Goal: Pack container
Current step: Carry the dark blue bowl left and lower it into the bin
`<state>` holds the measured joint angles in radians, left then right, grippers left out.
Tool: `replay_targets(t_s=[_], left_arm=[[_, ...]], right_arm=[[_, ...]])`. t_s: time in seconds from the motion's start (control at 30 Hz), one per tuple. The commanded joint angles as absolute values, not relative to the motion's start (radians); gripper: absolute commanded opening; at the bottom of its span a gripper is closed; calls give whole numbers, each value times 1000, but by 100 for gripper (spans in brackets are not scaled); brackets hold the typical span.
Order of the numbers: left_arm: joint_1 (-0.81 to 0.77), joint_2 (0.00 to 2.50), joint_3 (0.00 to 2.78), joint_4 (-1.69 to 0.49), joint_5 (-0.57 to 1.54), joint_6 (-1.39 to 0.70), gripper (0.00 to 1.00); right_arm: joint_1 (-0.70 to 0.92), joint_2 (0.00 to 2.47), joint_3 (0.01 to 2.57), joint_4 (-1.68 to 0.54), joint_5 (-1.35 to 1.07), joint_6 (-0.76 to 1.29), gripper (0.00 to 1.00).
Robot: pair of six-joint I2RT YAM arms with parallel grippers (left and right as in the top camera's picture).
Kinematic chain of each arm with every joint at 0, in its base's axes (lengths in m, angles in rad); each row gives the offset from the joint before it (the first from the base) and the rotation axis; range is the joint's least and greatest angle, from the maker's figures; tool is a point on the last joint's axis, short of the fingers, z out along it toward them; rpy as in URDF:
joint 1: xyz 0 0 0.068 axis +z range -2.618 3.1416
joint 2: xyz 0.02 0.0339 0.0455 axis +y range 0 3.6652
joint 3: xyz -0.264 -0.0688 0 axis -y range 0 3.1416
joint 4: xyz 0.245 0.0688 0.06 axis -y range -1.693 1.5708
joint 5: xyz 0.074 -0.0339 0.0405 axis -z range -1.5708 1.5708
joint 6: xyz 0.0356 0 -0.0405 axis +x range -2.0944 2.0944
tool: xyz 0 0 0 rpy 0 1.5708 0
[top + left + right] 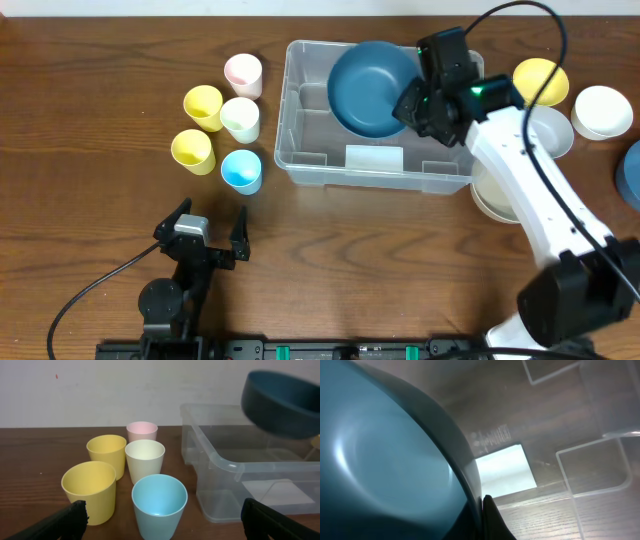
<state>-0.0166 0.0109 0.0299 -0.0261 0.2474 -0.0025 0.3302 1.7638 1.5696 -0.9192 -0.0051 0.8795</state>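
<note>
The clear plastic container [320, 150] stands at the middle back of the table. A big blue bowl [368, 88] hangs tilted over its middle, and my right gripper [412, 100] is shut on the bowl's rim. In the right wrist view the blue bowl [385, 460] fills the left, with one dark finger [492, 520] pressed against its rim above the container's floor [560, 425]. My left gripper [205, 235] stands open near the front edge, in front of a light blue cup [159, 505]. The container [235, 475] and the bowl [280, 402] show at the right of the left wrist view.
Several cups stand left of the container: two yellow [203, 105] [192, 150], a pink [243, 73], a cream [241, 118] and a light blue [242, 170]. Right of the container lie white bowls [601, 110] [495, 195], a yellow bowl [540, 80] and a blue bowl [630, 175] at the edge.
</note>
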Motion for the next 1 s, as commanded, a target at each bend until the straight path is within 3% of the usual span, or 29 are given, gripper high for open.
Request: replay_targets(t_s=[0.0,0.67,0.8,0.97], left_arm=[[-12,4,4,-47,247,4,98],[-12,4,4,-47,247,4,98],[-12,4,4,-47,247,4,98],[-12,4,4,-47,246,4,98]], right_arm=[[335,1815,1583,-916,-33,897,1],[387,1983,1581,-878,-59,897,2],[387,1983,1581,-874,-59,897,15],[388,1983,1573,-870,-60,897,20]])
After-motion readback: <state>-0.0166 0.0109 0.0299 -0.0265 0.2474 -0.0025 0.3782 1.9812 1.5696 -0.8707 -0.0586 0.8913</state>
